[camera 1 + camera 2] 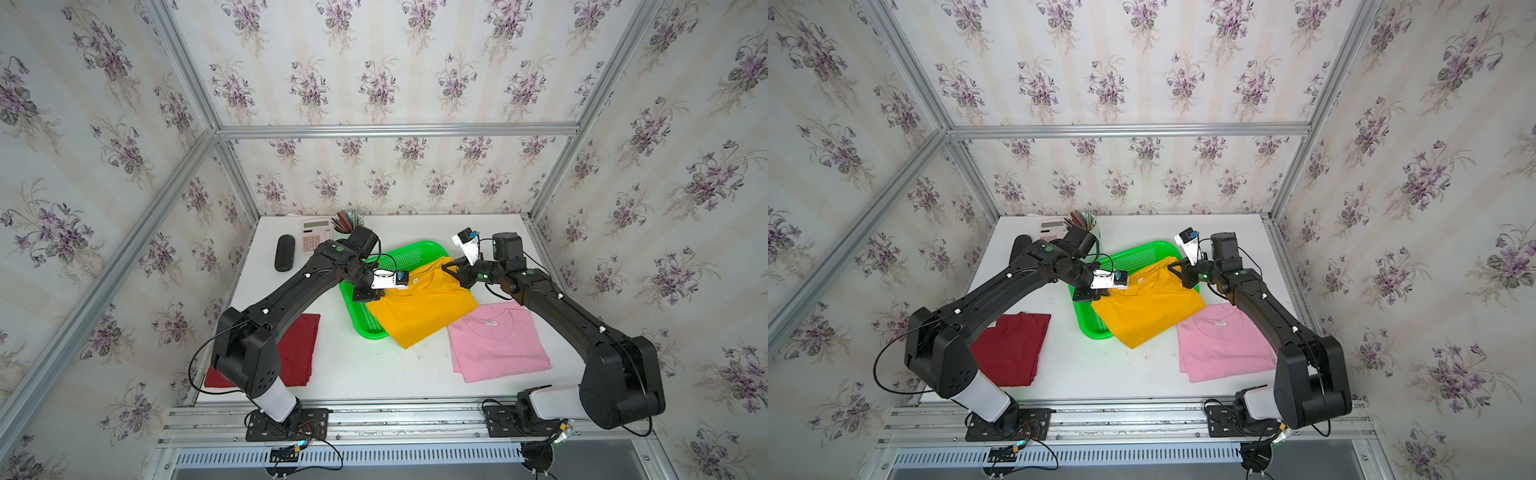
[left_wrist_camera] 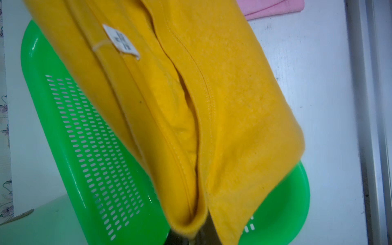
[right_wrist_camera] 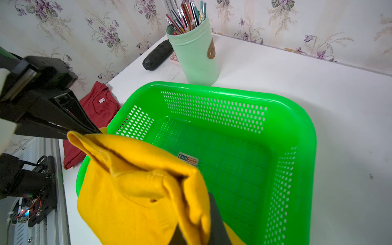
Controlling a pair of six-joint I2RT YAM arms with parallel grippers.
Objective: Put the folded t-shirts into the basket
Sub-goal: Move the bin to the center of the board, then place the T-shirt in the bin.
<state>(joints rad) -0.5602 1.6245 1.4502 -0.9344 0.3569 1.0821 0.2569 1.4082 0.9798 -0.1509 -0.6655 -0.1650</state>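
The mustard yellow t-shirt [image 1: 419,305] [image 1: 1146,307] hangs over the bright green basket [image 1: 411,249] [image 1: 1133,249], held at its two neck-end corners. My left gripper [image 1: 384,293] [image 2: 191,235] is shut on one corner and my right gripper [image 1: 451,268] [image 3: 197,233] is shut on the other. The shirt's lower end trails over the basket's near rim onto the table. The basket floor [image 3: 233,148] shows bare mesh and a small sticker. A dark red t-shirt [image 1: 301,345] [image 3: 99,104] lies folded at the left, partly under my left arm. A light pink t-shirt [image 1: 498,340] lies folded at the right.
A pale green pencil cup [image 1: 347,226] [image 3: 195,57], a calculator [image 1: 316,235] and a black case [image 1: 285,252] stand behind the basket at the back left. Aluminium frame posts and papered walls close in the white table [image 1: 365,374] on three sides.
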